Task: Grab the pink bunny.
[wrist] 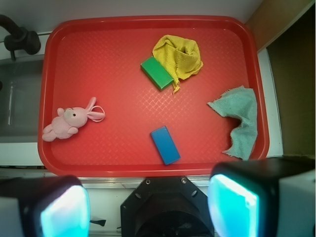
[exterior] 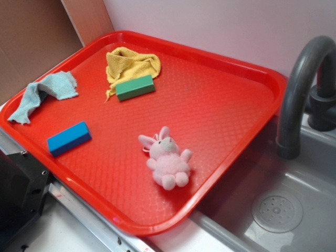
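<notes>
Tool (wrist: pixel 148 207) spread, empty | pink bunny (wrist: pixel 69 122) on red tray (wrist: pixel 148 169) | no legible writing

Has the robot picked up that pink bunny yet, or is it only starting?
Only starting. Nothing looks done: the pink bunny lies untouched on the red tray. In the wrist view, the pincer is open and empty, hanging at the tray's near edge. Still left: move over the bunny, descend, close and lift.

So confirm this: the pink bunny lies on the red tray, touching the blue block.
Not quite. The pink bunny does lie on the red tray, but apart from the blue block, with bare tray between them. The exterior view shows the gap; the wrist view agrees.
</notes>
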